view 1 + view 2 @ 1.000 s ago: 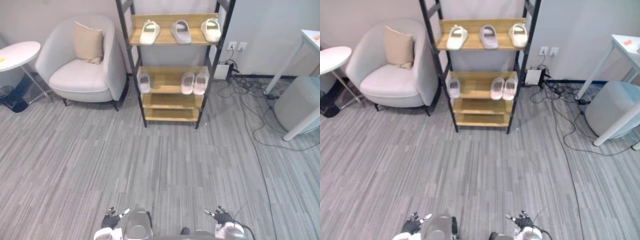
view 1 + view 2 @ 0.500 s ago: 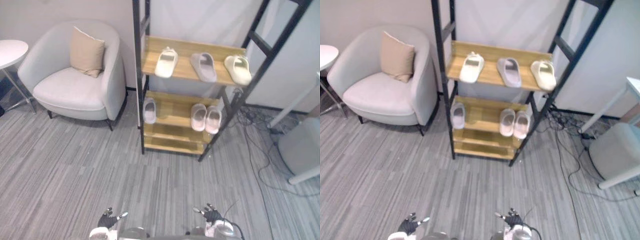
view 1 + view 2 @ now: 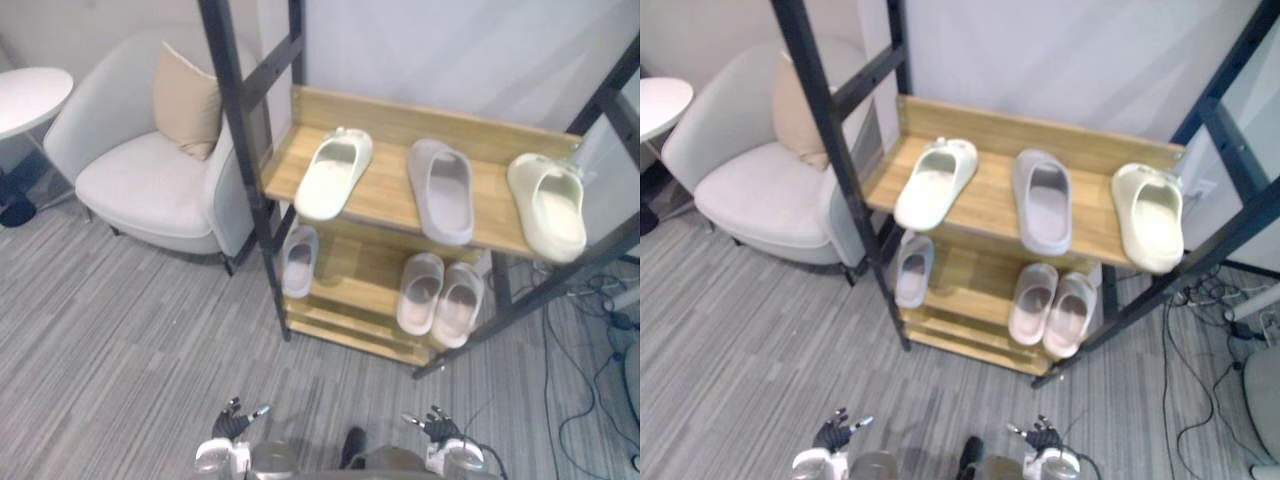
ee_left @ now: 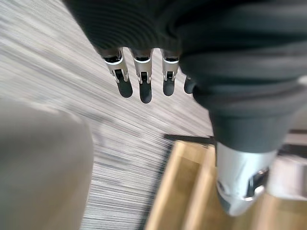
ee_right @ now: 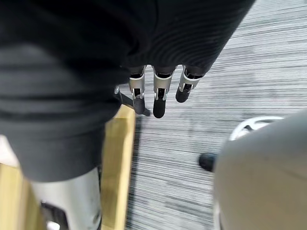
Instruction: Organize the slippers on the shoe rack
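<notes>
Pale wood shelves of the shoe rack (image 3: 388,195) now loom much larger in both eye views than a moment ago. The whole picture has shifted, so it is the camera that has closed in, not the slippers that have moved. By my reading this is the approach step nearly done, with no slipper handled yet.

On the top shelf a cream slipper (image 3: 333,175) lies at the robot's left and a grey slipper (image 3: 440,190) in the middle. A second cream slipper (image 3: 548,207) sits at the right, overhanging the front edge a little. So the cream ones are split by the grey. On the shelf below, a single pale slipper (image 3: 298,260) sits alone at the left, well apart from a pink pair (image 3: 438,298) lying side by side at the right. An armchair (image 3: 150,185) with a tan cushion (image 3: 187,100) stands just beside the rack.

The left hand (image 3: 232,425) and right hand (image 3: 437,428) hang low at the bottom of the eye views, too small there to judge. The wrist views settle it: the left fingers (image 4: 139,84) and right fingers (image 5: 160,98) hang straight and loose over the grey striped floor (image 4: 72,86), holding nothing. Each wrist view also catches a strip of pale wood close by — probably the rack's lowest board.
</notes>
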`<state>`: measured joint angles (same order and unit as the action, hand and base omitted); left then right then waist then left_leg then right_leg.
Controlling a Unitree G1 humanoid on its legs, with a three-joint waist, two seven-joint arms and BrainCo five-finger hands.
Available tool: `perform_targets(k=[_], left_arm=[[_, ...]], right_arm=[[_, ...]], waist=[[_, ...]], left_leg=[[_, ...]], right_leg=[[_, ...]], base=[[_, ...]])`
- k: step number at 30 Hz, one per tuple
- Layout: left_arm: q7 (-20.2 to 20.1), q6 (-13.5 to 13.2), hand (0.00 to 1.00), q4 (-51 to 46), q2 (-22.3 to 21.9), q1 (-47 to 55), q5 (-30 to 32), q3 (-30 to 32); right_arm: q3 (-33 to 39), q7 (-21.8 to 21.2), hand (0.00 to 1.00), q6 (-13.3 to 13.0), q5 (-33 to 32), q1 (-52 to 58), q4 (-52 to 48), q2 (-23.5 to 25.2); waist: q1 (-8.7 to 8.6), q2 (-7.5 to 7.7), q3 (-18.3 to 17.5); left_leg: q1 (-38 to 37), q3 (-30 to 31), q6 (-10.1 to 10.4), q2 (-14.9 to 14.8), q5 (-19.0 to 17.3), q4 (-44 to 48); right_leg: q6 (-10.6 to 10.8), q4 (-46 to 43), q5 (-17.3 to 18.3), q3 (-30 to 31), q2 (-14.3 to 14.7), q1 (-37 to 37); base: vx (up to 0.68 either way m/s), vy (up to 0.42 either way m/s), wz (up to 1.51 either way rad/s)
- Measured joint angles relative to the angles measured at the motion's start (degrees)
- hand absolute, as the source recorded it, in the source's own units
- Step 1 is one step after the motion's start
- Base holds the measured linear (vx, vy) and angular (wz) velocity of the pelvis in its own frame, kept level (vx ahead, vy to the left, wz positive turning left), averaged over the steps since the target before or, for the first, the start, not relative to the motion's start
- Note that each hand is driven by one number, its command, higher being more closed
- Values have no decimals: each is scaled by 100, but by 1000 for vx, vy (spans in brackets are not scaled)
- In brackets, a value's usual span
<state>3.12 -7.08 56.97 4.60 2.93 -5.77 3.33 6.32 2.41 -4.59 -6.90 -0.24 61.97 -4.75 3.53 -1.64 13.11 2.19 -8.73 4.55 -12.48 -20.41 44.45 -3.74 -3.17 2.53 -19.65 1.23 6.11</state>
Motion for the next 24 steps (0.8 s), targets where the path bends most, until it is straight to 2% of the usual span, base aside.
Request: perform_targets(k=[2,3,4,5,7,10,14,19,24], left_arm=[[2,-12,0,-89,-139,-12,-3,-25],[7,-11,0,-90,-147,-13,0,-48],[14,-10,0,-56,-198,-5,-8,-65],[16,-4,0,-3,-139,-7,-3,-90],[14,2,0,7,-81,-18,-8,-98],[7,8,0,82,-66,-55,-2,-101],[-9,12,0,193,-52,-46,32,-220],[-57,16,0,248,-76,-49,187,-227],[-87,14,0,331,-63,-63,225,-276]], right_arm=[[-8,8,0,-4,0,-45,-8,18],[-13,12,0,-7,0,-41,-20,5],[-40,29,0,-10,3,-17,-29,-56],[-104,51,0,-20,4,-12,-79,-31],[-214,64,0,-20,9,42,-30,-15],[-212,61,0,-12,20,58,-17,45],[-208,37,0,-22,26,133,-19,64],[-208,25,0,-18,78,195,2,15],[-216,27,0,-23,67,257,-5,9]], waist=[[30,-12,1],[31,-53,-6],[63,-103,-7],[44,-52,-79],[16,78,-105],[33,137,-137],[7,151,-235],[-35,106,-302],[-64,123,-314]], left_leg=[[192,41,-26,306,33,-1301],[197,107,2,392,234,-1967],[74,109,-56,487,863,-2362],[-116,68,-103,650,895,-2594],[-245,-7,-165,808,929,-2740],[-580,-29,-213,944,901,-2930],[-1038,-45,-288,1024,958,-3430],[-1071,-173,-257,1035,1053,-3626],[-1250,-276,-223,1020,1195,-3877]], right_leg=[[142,-61,56,260,-151,43],[218,-64,79,347,-185,69],[351,-41,111,526,-186,137],[473,50,122,626,-298,220],[557,137,132,651,-445,289],[562,255,127,768,-538,552],[632,302,175,824,-571,763],[643,362,182,957,-538,677],[633,347,172,1125,-505,660]], base=[[243,138,-61],[209,190,-67],[198,173,-44],[216,174,-27],[244,165,0],[170,105,-7],[80,9,-6],[-3,-44,-17],[-71,-39,-14]])
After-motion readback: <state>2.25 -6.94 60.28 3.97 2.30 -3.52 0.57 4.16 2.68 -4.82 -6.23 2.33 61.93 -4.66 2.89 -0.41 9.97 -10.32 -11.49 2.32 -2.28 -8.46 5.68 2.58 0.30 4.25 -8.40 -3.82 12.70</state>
